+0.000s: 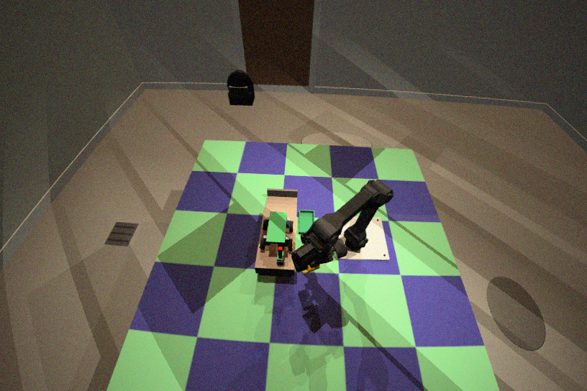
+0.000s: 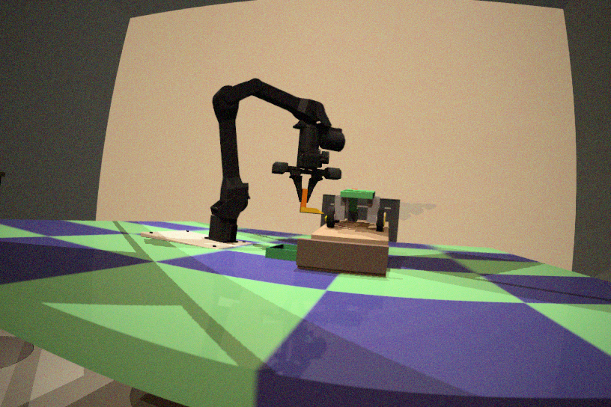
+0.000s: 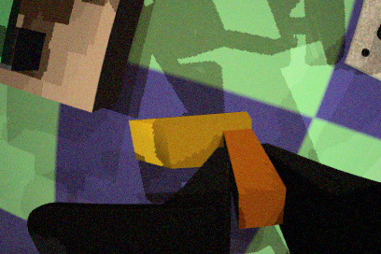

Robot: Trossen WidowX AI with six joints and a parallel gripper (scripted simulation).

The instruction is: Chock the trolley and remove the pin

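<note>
One chock (image 1: 310,269) (image 2: 311,210) (image 3: 196,143) hangs by its handle in our closed gripper (image 2: 305,199) (image 3: 242,155), beside the ramp (image 1: 275,265) (image 2: 340,256) (image 3: 79,62), so we judge placing underway (pin (image 1: 280,249) comes later) and must carry it downhill of a trolley (image 1: 276,227) (image 2: 357,194) wheel.

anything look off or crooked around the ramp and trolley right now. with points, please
Nothing stands out as damaged or spilled. The trolley (image 1: 276,227) (image 2: 357,194) stands upright on the ramp (image 1: 280,204) (image 2: 343,255), and the green tray (image 1: 306,221) (image 2: 280,252) lies flat beside it. The yellow chock (image 1: 310,269) (image 2: 304,200) (image 3: 201,141) is off the table, held by its orange handle in the gripper (image 2: 305,199) (image 3: 242,155).
</note>
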